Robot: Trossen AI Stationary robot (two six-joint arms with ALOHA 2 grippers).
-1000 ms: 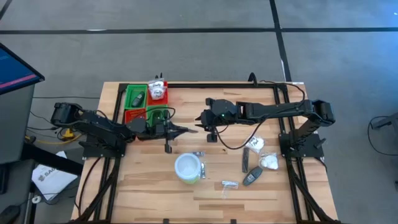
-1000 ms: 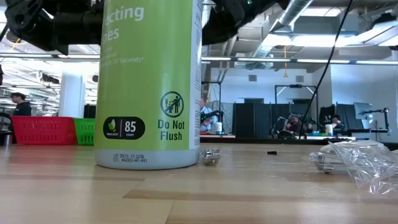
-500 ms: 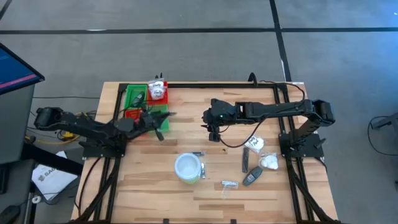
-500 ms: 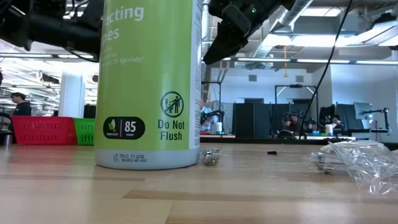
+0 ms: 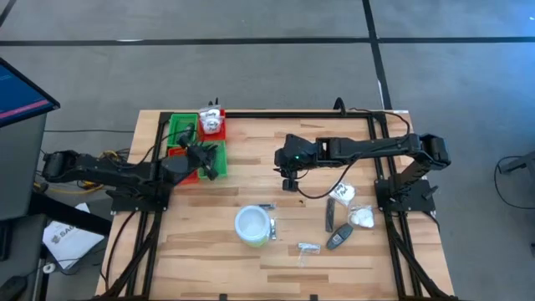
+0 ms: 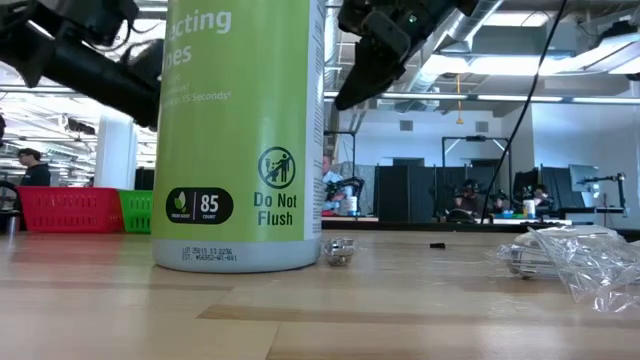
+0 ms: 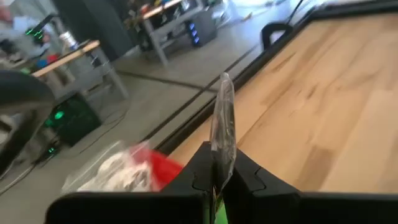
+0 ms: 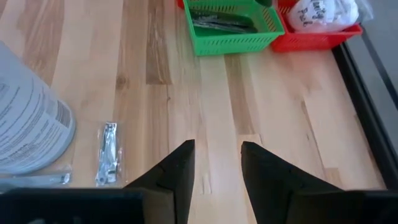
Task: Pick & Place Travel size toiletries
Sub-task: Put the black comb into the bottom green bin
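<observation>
My left gripper (image 5: pixel 209 165) hovers over the near green compartment of the red and green tray (image 5: pixel 177 124), shut on a tiny clear sachet (image 7: pixel 222 124). A white packet (image 5: pixel 211 123) lies in a red compartment and a dark item (image 5: pixel 184 131) in a green one. My right gripper (image 5: pixel 288 181) is open above the table's middle, holding nothing. On the table lie clear sachets (image 5: pixel 267 206) (image 5: pixel 308 247), a black stick (image 5: pixel 330 215), a dark grey oval (image 5: pixel 338 238) and white packets (image 5: pixel 362 217) (image 5: pixel 343 194). My left gripper pinches the clear sachet by one end (image 7: pixel 217 163) between its two shut fingers. The rest of the sachet sticks out past the fingertips, edge-on to the wrist camera, lifted clear of table and tray.
The round white tub with a green side (image 5: pixel 252 226) stands near the table's middle, close to the near sachets, and fills the low view (image 6: pixel 235 130). Black frame rails (image 5: pixel 292 112) run along the table's far edge. Bare wood lies between tray and right gripper.
My left gripper has moved from the table's middle toward the left and far edge, ending above the tray with the sachet still pinched. My right gripper has shifted slightly and tipped its fingers further down.
</observation>
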